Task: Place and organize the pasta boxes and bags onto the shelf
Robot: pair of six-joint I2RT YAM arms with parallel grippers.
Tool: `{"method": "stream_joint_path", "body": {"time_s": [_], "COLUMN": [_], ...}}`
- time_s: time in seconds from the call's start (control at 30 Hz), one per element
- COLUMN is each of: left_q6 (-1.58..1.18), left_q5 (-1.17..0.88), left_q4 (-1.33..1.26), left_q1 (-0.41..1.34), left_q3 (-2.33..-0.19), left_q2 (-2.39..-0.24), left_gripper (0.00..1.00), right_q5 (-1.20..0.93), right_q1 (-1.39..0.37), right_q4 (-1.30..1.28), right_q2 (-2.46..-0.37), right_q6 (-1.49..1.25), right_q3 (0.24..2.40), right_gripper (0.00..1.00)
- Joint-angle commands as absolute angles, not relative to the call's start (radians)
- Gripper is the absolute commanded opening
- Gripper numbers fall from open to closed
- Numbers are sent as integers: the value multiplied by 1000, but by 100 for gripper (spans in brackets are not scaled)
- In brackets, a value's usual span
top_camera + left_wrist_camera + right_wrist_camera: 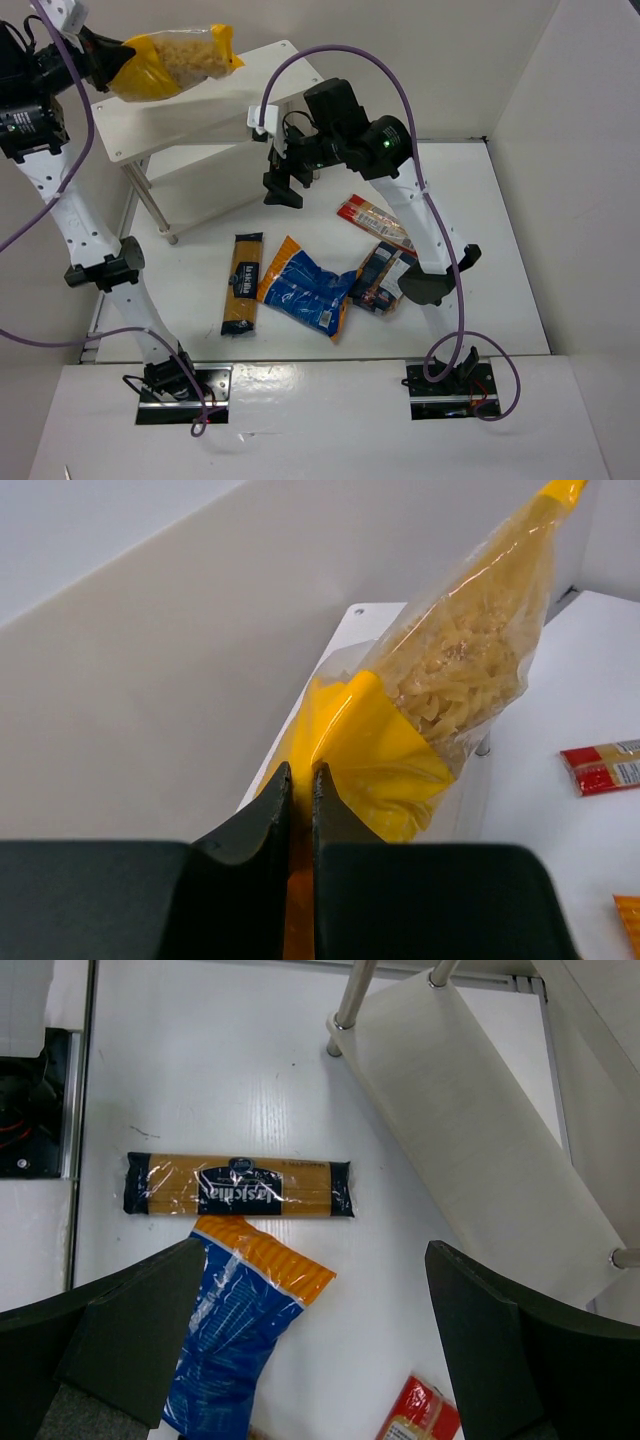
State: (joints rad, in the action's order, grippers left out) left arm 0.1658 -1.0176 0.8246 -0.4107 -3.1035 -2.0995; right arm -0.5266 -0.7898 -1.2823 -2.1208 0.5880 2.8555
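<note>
**Left side.** The left jaws are closed on the yellow end seam of the yellow-and-clear bag (180, 62) (450, 680). They hold it in the air over the left rear of the shelf (200, 125); whether it touches the top board cannot be told. The bag's long axis runs left to right, with the clear end pointing right. I judge it light and soft, with loose contents that will shift and sag, so the seam hold suits it.

**Centre.** The spaghetti packet (242, 283) (240, 1186) lies on the surface with its long axis running near to far. It is probably stiff but brittle, best gripped mid-length across its width. Just beside it, the blue crinkly bag (305, 290) (235, 1330) lies diagonally, orange end toward the shelf. Its film looks slippery, so a pinch at the end seam is advised.

**Right side.** The right jaws stand wide apart and empty above the surface. The red-clear packet (375, 217) lies diagonally. The dark blue packet (385, 275) is soft and partly hidden by the right arm.
</note>
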Motion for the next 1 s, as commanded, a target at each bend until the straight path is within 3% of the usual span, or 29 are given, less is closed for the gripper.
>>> {"method": "stream_joint_path", "body": {"time_s": [0.0,0.7,0.97], "left_q6": [77,-14,-67], "left_q5": [-882,-468,-399], "left_q4": [670,853,906], "left_q1": [-411,-279,-229], "left_q3": [-3137,-3114,-3059], "left_q2": [-2101,-2111,-2102], "left_gripper": [0,0,0], "right_q5": [-522,-540,-540], "right_q1": [-802,-802,-802], "right_q4": [-1293,-1293,-1293], "right_q2": [-2118,-2138,-2138], "right_q6": [571,561,561], "right_q3": [2862,2872,2872], "right_gripper": [99,99,99]}}
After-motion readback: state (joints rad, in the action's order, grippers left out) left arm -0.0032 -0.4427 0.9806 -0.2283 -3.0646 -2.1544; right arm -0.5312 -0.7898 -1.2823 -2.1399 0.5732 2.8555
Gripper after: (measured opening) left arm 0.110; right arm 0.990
